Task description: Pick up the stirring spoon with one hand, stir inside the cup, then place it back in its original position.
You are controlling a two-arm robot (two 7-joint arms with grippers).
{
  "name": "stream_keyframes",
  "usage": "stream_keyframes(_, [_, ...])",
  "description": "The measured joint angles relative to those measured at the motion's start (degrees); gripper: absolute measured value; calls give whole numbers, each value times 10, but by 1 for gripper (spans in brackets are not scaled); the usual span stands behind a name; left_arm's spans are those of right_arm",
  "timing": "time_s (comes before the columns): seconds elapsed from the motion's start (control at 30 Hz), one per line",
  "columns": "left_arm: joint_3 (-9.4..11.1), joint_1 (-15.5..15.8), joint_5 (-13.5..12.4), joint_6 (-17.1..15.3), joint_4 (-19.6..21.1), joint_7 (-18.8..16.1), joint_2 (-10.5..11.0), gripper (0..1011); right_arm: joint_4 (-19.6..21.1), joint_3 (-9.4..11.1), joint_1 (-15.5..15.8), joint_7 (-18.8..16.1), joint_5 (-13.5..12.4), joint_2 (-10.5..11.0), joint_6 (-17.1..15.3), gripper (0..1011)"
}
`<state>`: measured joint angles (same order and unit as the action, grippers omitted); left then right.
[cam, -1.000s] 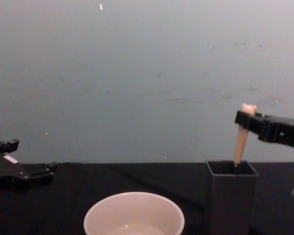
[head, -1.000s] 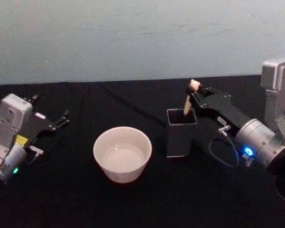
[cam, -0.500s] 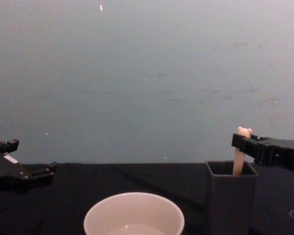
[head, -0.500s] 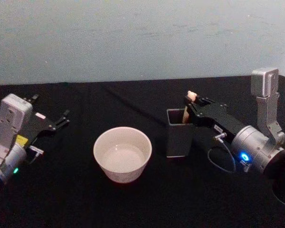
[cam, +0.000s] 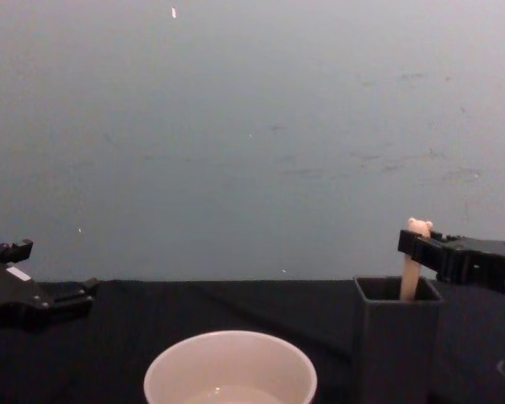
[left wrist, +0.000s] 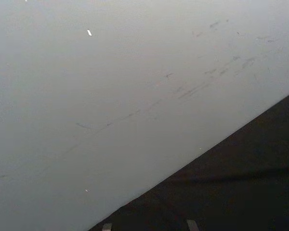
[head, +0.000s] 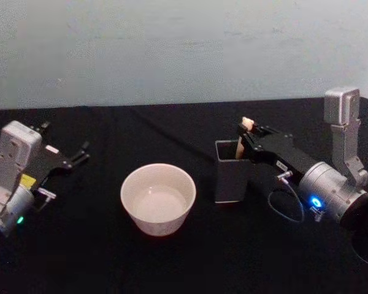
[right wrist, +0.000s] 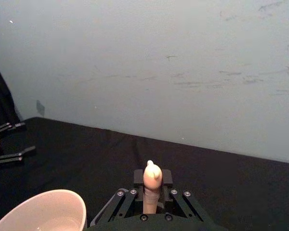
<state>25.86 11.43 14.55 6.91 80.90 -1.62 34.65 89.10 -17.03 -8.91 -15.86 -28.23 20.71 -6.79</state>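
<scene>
The stirring spoon [head: 243, 139] stands upright in a dark grey square holder [head: 232, 179], its bear head and pale handle [cam: 414, 271] sticking out above the rim. My right gripper [head: 248, 131] reaches in from the right and is shut on the handle just below the head [right wrist: 152, 176]. The cream-white cup [head: 157, 197] sits left of the holder, apart from it, with a little liquid inside. My left gripper [head: 64, 141] rests open at the far left of the table, with nothing between its fingers.
A black cloth covers the table [head: 98, 257], and a pale wall [cam: 252, 126] rises behind it. A crease runs across the cloth behind the cup toward the holder. Open cloth lies in front of the cup and holder.
Over the last second my right gripper came down with the spoon, sinking its stem deeper into the holder. In the last half second it has barely moved. The left arm stayed still.
</scene>
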Motion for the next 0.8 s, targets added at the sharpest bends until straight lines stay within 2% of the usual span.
stream_keyframes(0.17, [0, 0, 0, 0, 0, 0, 0, 1002, 0, 0, 0, 0, -1, 0, 0, 214])
stream_keyframes(0.33, [0, 0, 0, 0, 0, 0, 0, 1001, 1, 1, 0, 0, -1, 0, 0, 322])
stream_keyframes(0.37, [0, 0, 0, 0, 0, 0, 0, 1001, 1, 1, 0, 0, -1, 0, 0, 378])
stream_keyframes(0.43, [0, 0, 0, 0, 0, 0, 0, 1001, 1, 1, 0, 0, -1, 0, 0, 419])
stream_keyframes(0.53, [0, 0, 0, 0, 0, 0, 0, 1001, 1, 1, 0, 0, -1, 0, 0, 536])
stream_keyframes(0.57, [0, 0, 0, 0, 0, 0, 0, 1001, 1, 1, 0, 0, -1, 0, 0, 536])
stream_keyframes(0.63, [0, 0, 0, 0, 0, 0, 0, 1001, 1, 1, 0, 0, -2, 0, 0, 648])
stream_keyframes(0.67, [0, 0, 0, 0, 0, 0, 0, 1001, 1, 1, 0, 0, -2, 0, 1, 648])
stream_keyframes(0.7, [0, 0, 0, 0, 0, 0, 0, 1001, 1, 1, 0, 0, -2, 0, 1, 706])
stream_keyframes(0.77, [0, 0, 0, 0, 0, 0, 0, 1001, 1, 1, 0, 0, -2, 0, 1, 737])
stream_keyframes(0.8, [0, 0, 0, 0, 0, 0, 0, 1001, 1, 1, 0, 0, -2, 0, 1, 801])
